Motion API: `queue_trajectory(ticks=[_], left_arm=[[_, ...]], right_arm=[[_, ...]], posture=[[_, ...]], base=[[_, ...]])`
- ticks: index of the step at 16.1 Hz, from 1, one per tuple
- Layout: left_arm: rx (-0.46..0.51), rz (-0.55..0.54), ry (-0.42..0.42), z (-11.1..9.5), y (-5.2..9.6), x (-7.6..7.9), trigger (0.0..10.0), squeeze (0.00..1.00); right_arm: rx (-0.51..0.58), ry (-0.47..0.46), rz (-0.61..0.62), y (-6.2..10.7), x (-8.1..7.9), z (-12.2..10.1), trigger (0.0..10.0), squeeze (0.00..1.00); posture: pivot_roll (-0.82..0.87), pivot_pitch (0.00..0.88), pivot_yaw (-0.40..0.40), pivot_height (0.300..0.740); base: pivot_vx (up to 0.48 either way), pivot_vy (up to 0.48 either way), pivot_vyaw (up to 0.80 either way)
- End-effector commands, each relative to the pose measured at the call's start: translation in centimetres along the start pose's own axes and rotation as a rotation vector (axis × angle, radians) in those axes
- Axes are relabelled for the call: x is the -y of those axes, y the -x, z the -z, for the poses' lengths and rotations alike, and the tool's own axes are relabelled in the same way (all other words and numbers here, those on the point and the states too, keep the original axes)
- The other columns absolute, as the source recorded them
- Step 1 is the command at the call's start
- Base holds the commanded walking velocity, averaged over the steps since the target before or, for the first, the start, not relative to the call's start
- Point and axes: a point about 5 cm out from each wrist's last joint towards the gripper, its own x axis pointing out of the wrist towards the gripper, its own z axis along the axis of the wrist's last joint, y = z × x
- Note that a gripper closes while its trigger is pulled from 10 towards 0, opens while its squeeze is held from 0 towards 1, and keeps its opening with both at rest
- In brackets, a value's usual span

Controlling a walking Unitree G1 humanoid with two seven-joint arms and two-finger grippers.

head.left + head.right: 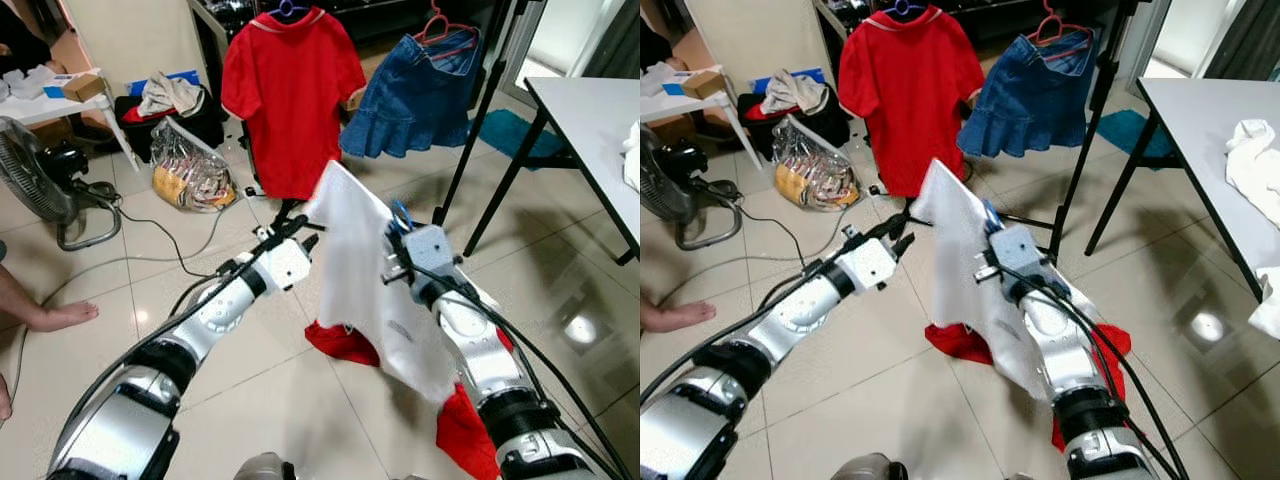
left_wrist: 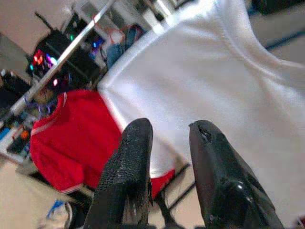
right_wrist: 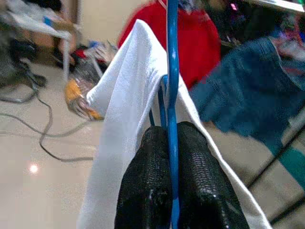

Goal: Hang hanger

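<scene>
Room: tiled floor (image 1: 270, 400), glossy, probably slippery underfoot. Clothes rack pole (image 1: 1095, 100) ahead, with a red polo shirt (image 1: 290, 95) and a denim skirt (image 1: 415, 95) already hung on it, each on its own hanger. Grey bench (image 1: 590, 120) to the right, white cloth (image 1: 1252, 165) lying on it. Floor clutter to the left: fan (image 1: 30, 170), plastic bag (image 1: 190, 170), cables, a low white bench with boxes. A person's bare foot (image 1: 60, 317) at the left edge. Red garment (image 1: 345, 342) on the floor under the arms.

Task thing: white shirt (image 1: 365, 280) on a blue hanger (image 3: 171, 71), held up in mid-air between both arms, short of the rack, well apart from the pole. Shirt is soft, light, floppy; it hangs down behind and beneath the right forearm and could swing or slide off the hanger shoulders if tilted. Hanger looks like thin stiff plastic or wire, smooth, likely to twist in a pinch.

Right gripper (image 3: 171, 143): fingers pressed together on the hanger's blue neck just below the hook, a good hold point since it leaves the hook free for the pole. Hook top (image 1: 402, 212) pokes up above the gripper.

Left gripper (image 2: 169, 138): fingers slightly spread, nothing between them, just beside the shirt's shoulder edge, touching or nearly, can't tell. Judgement: it's there to steady the fabric.

Hanging not yet done.
</scene>
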Motion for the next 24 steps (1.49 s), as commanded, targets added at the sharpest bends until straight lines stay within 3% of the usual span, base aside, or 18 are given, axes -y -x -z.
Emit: queue_trajectory(ticks=[1,7,8,10,11,12,21,22,24], left_arm=[[-0.045,-0.009,-0.008,0.3,-0.3,-0.3,10.0,0.0],[-0.038,0.036,-0.061,-0.5,-1.5,0.3,10.0,0.0],[0.012,0.044,-0.009,-1.1,-1.6,0.5,10.0,1.0],[0.016,0.056,-0.006,-1.1,-1.5,1.0,10.0,1.0],[0.016,0.067,-0.004,-1.1,-1.5,1.5,10.0,0.94],[0.016,0.073,0.002,-1.1,-1.4,1.7,10.0,0.0],[0.039,0.097,0.034,-1.8,-2.1,2.1,10.0,0.0],[0.06,0.113,0.067,-2.1,-2.3,2.3,10.0,1.0],[0.077,0.119,0.081,-2.4,-2.3,2.5,10.0,1.0]], right_arm=[[0.086,0.02,-0.039,-0.2,-0.6,-1.7,10.0,0.0],[0.148,0.049,-0.101,-0.5,-1.7,-3.6,10.0,0.0],[0.13,0.076,-0.105,-0.4,-1.8,-3.4,10.0,0.0],[0.097,0.098,-0.098,-0.3,-1.7,-2.9,10.0,0.0],[0.086,0.105,-0.097,-0.3,-1.7,-2.7,10.0,0.0],[0.085,0.109,-0.099,-0.3,-1.7,-2.7,10.0,0.0],[0.106,0.135,-0.141,-0.3,-2.7,-3.3,10.0,0.0],[0.108,0.147,-0.145,-0.3,-2.8,-3.3,10.0,0.0],[0.109,0.154,-0.146,-0.2,-2.8,-3.3,10.0,0.0]], posture=[[0.09,0.0,0.051,0.74],[0.09,0.0,0.05,0.74],[0.09,0.0,0.05,0.74],[0.09,0.0,0.05,0.74],[0.09,0.0,0.05,0.74],[0.09,0.0,0.05,0.74],[0.09,0.0,0.046,0.74],[0.09,0.0,0.048,0.74],[0.08,0.0,0.05,0.74]], base=[[0.0,0.0,0.0],[0.0,0.0,0.0],[0.0,0.0,0.0],[0.0,0.0,0.0],[0.0,0.0,0.0],[0.0,0.0,0.0],[0.0,0.0,0.0],[0.0,0.0,0.0],[0.0,0.0,0.0]])
